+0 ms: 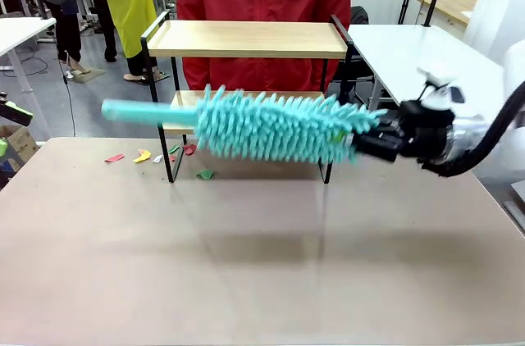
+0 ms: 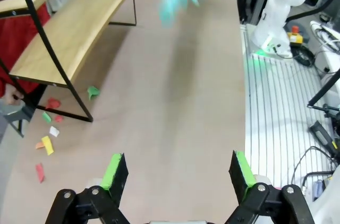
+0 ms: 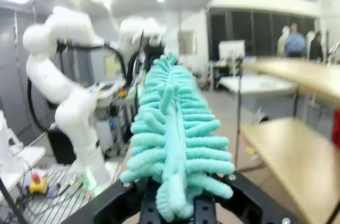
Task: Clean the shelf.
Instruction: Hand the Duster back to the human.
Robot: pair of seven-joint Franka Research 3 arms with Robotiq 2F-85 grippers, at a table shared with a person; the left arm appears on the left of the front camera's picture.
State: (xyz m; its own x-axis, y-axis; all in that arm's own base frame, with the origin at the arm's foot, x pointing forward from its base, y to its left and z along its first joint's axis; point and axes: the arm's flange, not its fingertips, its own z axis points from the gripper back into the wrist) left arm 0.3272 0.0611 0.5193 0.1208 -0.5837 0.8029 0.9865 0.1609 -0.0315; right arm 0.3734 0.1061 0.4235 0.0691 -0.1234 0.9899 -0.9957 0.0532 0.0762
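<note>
Front view has the right gripper [image 1: 365,143] clamped on the teal duster [image 1: 275,126], held level just before the shelf [image 1: 246,38] at the table's far side, left gripper [image 2: 178,173] spread empty; I'd say move the duster away from the shelf, both boards being clear.

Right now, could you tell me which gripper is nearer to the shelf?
The right gripper, holding the duster in front of the shelf. The left gripper hangs open over the table, farther back.
</note>
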